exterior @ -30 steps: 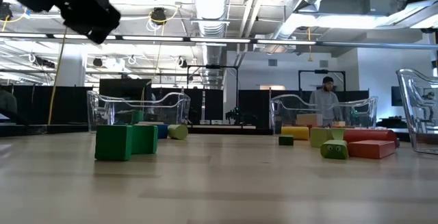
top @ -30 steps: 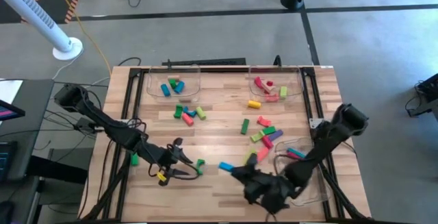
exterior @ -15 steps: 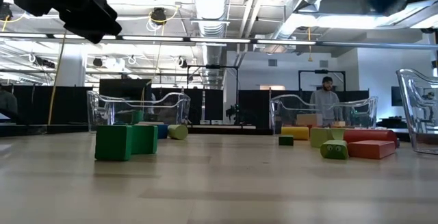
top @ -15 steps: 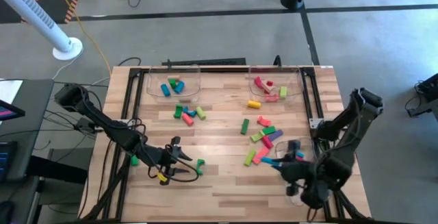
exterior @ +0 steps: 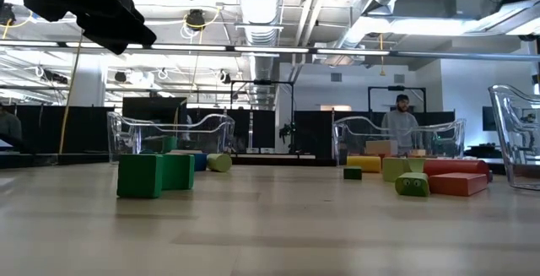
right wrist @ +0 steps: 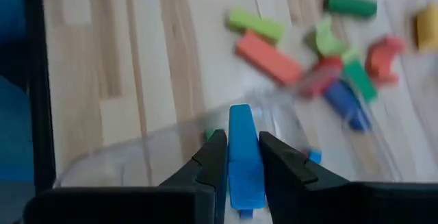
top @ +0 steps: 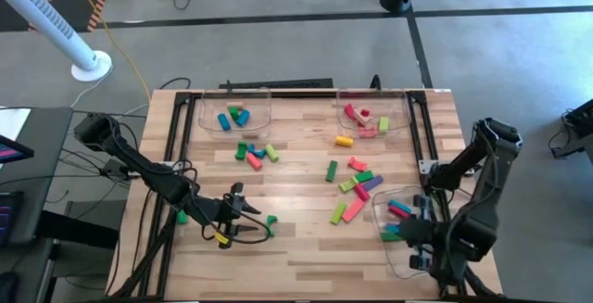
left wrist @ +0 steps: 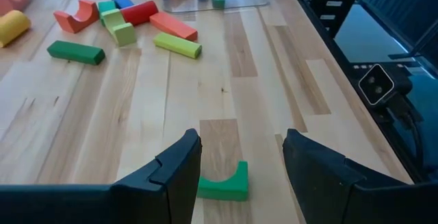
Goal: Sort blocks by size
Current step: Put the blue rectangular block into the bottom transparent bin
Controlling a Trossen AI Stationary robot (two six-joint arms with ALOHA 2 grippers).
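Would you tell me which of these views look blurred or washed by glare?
Right wrist view: soft throughout, the long blue block between the right gripper fingers sharper than the blocks beyond. Low view: bright ceiling lights, clear tray walls catching reflections. Left wrist and high views: evenly lit.

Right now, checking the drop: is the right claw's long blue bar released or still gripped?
Gripped: the right claw is shut on the long blue bar, fingers pressing both sides.

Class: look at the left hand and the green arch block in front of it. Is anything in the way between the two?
Nothing visible. The left hand is open, and the green arch block lies on bare table beyond its fingertips.
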